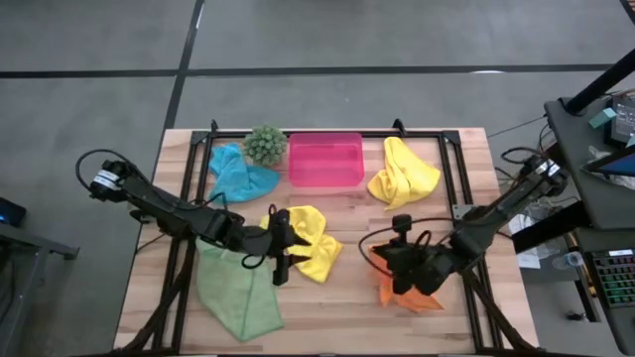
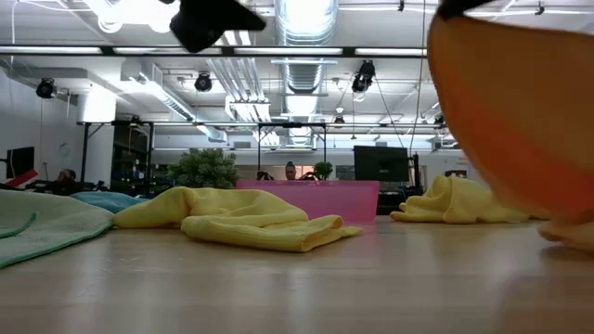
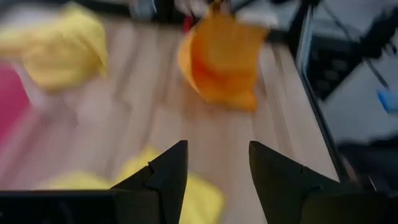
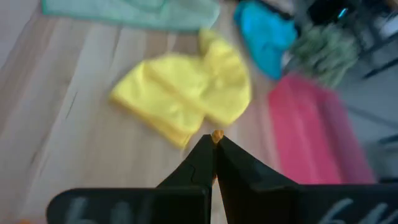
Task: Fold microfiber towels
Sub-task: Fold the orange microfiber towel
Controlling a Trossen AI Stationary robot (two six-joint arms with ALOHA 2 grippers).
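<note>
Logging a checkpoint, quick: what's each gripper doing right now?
Left gripper: open, empty, over the middle yellow towel.
Right gripper: shut on the orange towel.

No text (labels, brands, numbers) is readable.

in the low view the orange towel [image 2: 520, 121] is cut off by the top and right edges. in the high view the right pincer [image 1: 397, 270] hides most of it, low right of centre.
</note>
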